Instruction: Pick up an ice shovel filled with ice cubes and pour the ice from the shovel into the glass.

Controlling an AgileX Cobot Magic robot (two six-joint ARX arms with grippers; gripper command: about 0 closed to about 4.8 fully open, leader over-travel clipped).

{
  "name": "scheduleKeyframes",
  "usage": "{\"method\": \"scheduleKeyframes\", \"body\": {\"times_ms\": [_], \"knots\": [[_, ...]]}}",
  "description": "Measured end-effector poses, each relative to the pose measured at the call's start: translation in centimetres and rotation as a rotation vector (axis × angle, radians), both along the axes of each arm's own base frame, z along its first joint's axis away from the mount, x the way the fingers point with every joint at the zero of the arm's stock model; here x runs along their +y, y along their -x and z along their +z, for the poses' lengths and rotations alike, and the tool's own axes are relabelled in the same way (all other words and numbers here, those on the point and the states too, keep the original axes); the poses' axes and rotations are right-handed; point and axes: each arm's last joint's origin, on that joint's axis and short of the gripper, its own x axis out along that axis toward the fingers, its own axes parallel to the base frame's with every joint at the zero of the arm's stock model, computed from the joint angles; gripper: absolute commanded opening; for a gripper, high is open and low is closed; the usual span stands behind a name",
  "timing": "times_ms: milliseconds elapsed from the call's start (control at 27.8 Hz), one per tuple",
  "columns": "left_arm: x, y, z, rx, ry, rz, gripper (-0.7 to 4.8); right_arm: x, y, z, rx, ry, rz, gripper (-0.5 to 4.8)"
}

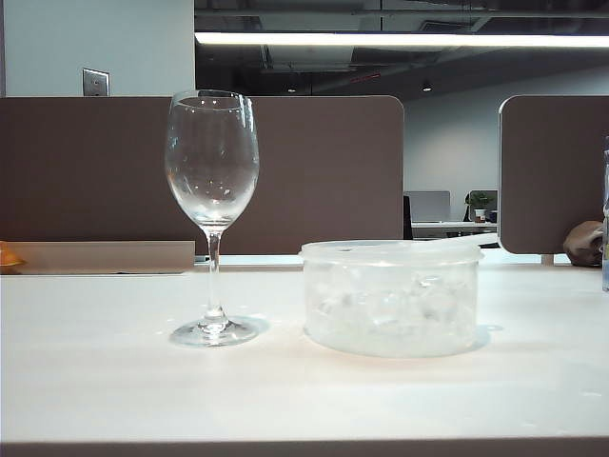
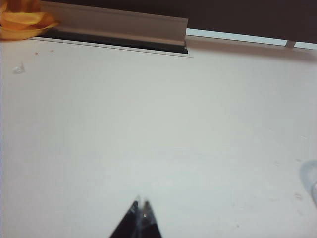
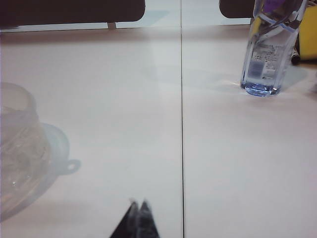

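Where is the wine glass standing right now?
In the exterior view the glass stands upright on the white table, left of centre, beside the ice tub.

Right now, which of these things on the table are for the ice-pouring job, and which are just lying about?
For the job:
- wine glass, empty and upright
- ice shovel, resting across the tub's rim
- ice cubes in the plastic tub
- left gripper and right gripper, both shut over bare table

Lying about:
- water bottle
- orange object
- brown bag
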Motion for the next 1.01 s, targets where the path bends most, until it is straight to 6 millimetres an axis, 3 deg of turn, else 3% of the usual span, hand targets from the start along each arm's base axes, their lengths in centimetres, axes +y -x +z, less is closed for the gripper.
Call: {"method": "scheduleKeyframes", "body": {"times_ms": [1007], "knots": [[-0.47,0.00,0.29,-0.007,-0.030,-0.054,-0.03,0.00,0.00,0.00,0.000,0.000,0.000,-0.05]]}}
